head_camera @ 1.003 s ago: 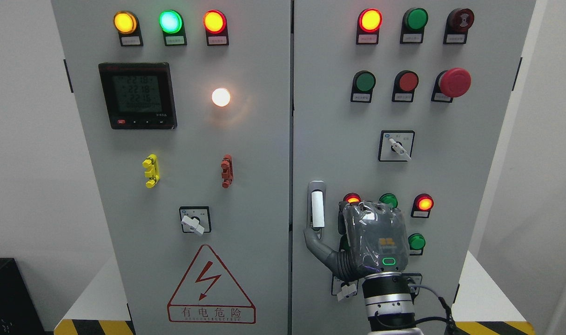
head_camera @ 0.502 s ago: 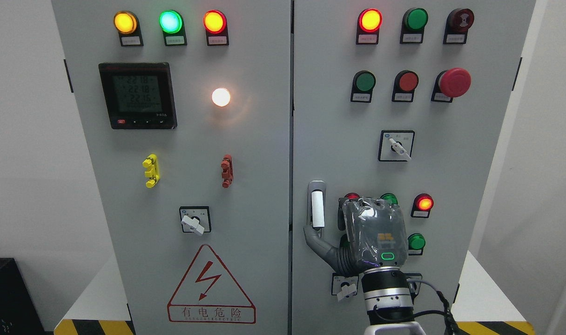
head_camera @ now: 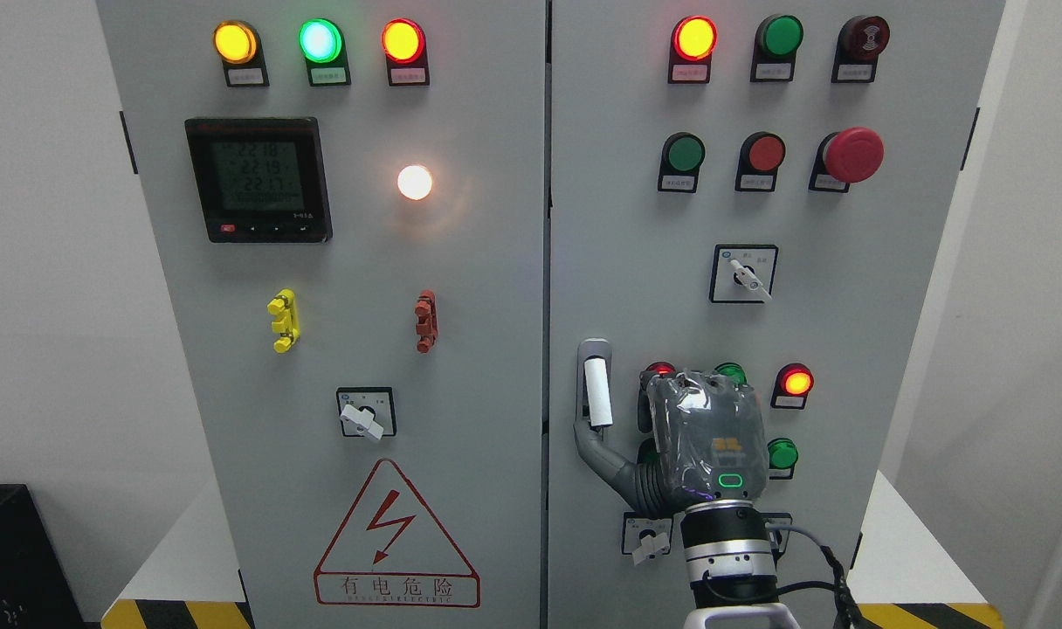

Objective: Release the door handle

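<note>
Thumb (head_camera: 594, 444) sticks up-left, tip touching the bottom end of the white door handle (head_camera: 597, 393), lower centre-right of frame. Other fingers hidden behind the palm, so can't tell if curled. Right hand (head_camera: 701, 441) sits just right of the handle. Warning triangle (head_camera: 396, 535) lower centre reads "有电危险".

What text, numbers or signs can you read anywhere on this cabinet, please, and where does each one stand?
"有电危险": red-bordered warning triangle with lightning bolt, left door.
"2218", roughly: top row of the digital meter; lower rows and its brand are too blurred.
Small tags under the indicator lamps, buttons and selector switches: too small to read.
</note>
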`<act>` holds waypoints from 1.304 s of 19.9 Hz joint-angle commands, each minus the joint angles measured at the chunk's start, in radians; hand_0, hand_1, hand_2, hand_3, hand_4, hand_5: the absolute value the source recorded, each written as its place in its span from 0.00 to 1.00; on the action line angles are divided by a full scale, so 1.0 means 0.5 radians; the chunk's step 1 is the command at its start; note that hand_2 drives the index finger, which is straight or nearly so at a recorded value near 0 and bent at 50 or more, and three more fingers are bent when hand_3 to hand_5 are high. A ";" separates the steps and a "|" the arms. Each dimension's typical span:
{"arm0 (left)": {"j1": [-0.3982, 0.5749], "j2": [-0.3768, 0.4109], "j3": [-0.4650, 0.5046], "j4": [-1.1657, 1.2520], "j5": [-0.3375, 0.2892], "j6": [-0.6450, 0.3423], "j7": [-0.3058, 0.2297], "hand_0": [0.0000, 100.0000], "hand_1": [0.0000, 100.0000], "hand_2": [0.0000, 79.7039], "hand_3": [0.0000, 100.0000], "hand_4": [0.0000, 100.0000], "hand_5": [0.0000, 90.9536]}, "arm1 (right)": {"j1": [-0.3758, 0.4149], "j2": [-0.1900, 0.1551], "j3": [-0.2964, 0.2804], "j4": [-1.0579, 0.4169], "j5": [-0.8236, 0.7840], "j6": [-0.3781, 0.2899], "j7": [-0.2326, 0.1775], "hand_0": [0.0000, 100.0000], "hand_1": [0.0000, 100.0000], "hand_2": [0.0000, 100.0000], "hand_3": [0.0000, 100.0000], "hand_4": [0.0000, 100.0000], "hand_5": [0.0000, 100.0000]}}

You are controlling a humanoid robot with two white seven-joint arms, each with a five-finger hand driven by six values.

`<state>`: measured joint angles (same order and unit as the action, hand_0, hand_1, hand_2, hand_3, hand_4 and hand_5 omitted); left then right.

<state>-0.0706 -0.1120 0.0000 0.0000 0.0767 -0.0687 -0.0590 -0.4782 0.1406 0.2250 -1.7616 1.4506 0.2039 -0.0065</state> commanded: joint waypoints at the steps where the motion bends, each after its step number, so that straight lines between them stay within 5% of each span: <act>1: 0.000 0.000 -0.040 -0.034 0.000 -0.001 -0.002 0.00 0.00 0.03 0.09 0.01 0.00 | 0.005 0.004 -0.008 -0.002 -0.011 0.006 -0.018 0.24 0.32 0.82 1.00 1.00 0.97; 26: 0.000 0.000 -0.040 -0.034 0.000 -0.001 0.001 0.00 0.00 0.03 0.09 0.01 0.00 | 0.024 0.004 -0.085 -0.042 -0.011 0.006 -0.033 0.28 0.36 0.82 1.00 1.00 0.97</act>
<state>-0.0706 -0.1120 0.0000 0.0000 0.0767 -0.0687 -0.0587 -0.4665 0.1425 0.1975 -1.7772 1.4450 0.2076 -0.0256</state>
